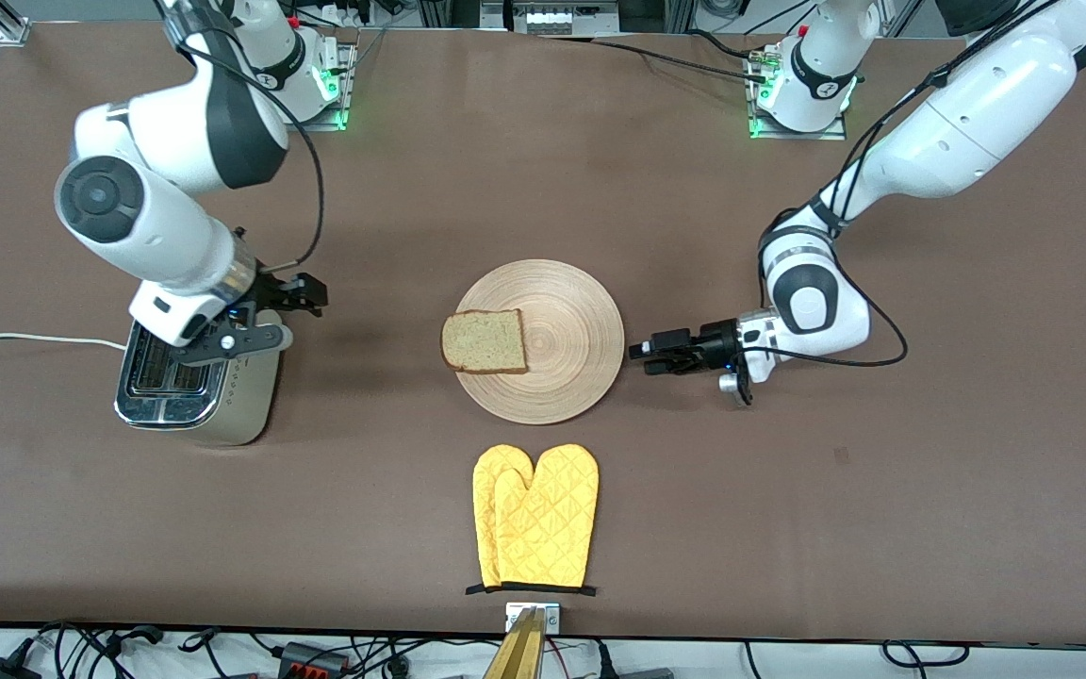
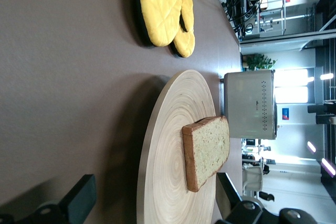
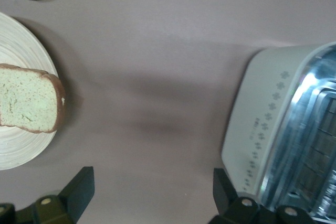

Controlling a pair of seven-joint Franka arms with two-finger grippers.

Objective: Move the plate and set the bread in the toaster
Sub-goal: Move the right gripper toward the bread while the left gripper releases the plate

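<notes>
1. in the front view, a wooden plate (image 1: 543,341) lies mid-table with the bread (image 1: 485,341) on it, overhanging the rim on the side toward the right arm's end. the left gripper (image 1: 639,357) sits low just beside the plate's rim at the left arm's end, jaws spread and grasping nothing. the right gripper (image 1: 314,293) hangs beside the toaster (image 1: 192,389), over bare table, jaws released and empty. a pair of yellow mitts (image 1: 534,517) lies nearer the camera than the plate. both toaster slots look empty.

2. in the left wrist view, the plate (image 2: 168,145) runs between the spread fingers (image 2: 79,200), apparently untouched. the bread (image 2: 206,150) lies flat on it, with the toaster (image 2: 250,103) and mitts (image 2: 165,9) farther off.

3. in the right wrist view, the toaster (image 3: 268,129) and the bread (image 3: 29,98) on the plate (image 3: 18,145) are well apart, with bare table between. the fingers (image 3: 79,187) are wide apart.

4. judgement: the plate looks set down within the right arm's reach, so that part may be done. picking up the bread and dropping it into a slot is left.
</notes>
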